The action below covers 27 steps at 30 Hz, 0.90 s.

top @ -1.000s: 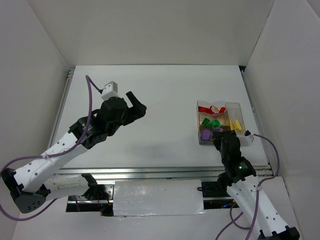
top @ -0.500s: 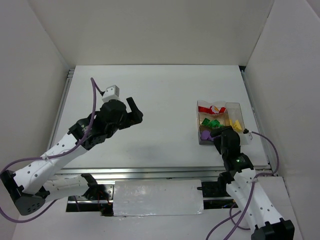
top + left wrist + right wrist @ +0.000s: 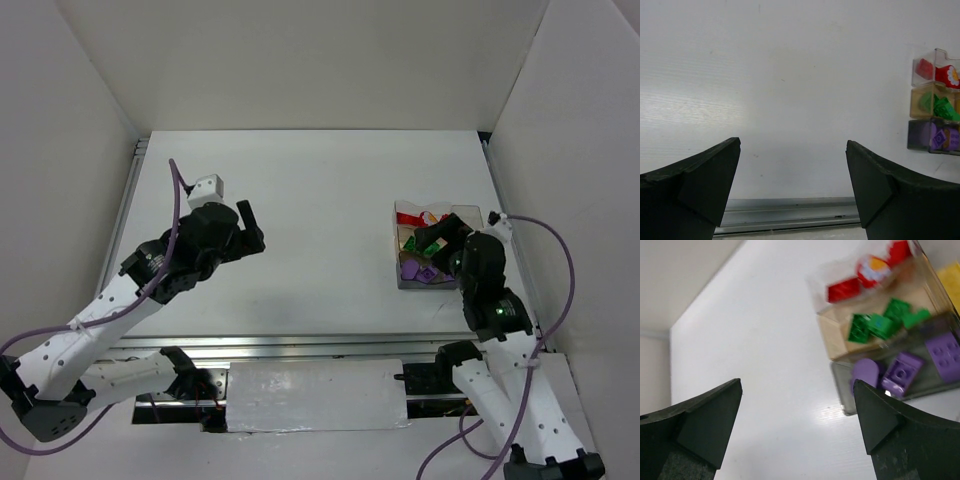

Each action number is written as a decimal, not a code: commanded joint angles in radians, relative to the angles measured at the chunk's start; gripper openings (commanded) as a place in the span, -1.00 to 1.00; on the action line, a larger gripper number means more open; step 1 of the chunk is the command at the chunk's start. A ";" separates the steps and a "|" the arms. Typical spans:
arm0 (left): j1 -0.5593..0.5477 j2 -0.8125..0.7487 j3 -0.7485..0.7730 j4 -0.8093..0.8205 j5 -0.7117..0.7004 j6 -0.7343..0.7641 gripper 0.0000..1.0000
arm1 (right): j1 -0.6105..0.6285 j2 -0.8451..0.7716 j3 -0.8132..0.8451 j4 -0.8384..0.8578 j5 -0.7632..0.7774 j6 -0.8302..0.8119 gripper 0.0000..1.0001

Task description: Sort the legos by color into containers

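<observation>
Spread wide with nothing between its jaws, the right gripper (image 3: 438,238) is held well above the containers (image 3: 399,247), partly covering them in the top view. The legos are seen sorted inside these joined clear, smoky bins. Purple bricks (image 3: 900,372) lie in the compartment nearest the arms' bases, one of them rounded and the others studded. Green bricks (image 3: 872,325) are piled in the middle compartment and red bricks (image 3: 842,290) in the far one. Among the red ones a rounded piece (image 3: 872,269) is marked with a white and yellow print; no writing can be read on it. A yellow brick (image 3: 950,277) is glimpsed in a compartment to the right. The containers are set on the right side of the white table (image 3: 330,190), towards its near edge. The left gripper (image 3: 248,222) is held well apart over the table's left half, its jaws likewise parted and holding nothing.
</observation>
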 commanded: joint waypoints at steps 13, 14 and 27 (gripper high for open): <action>0.006 -0.249 0.017 -0.282 -0.443 0.130 0.99 | 0.112 -0.161 0.778 -0.655 -0.030 -0.467 0.99; 0.006 -0.298 0.006 -0.288 -0.453 0.129 0.99 | 0.114 -0.165 0.836 -0.719 -0.029 -0.488 0.99; 0.006 -0.651 0.047 -0.417 -0.417 0.147 0.99 | 0.152 -0.351 0.905 -0.865 0.037 -0.435 0.99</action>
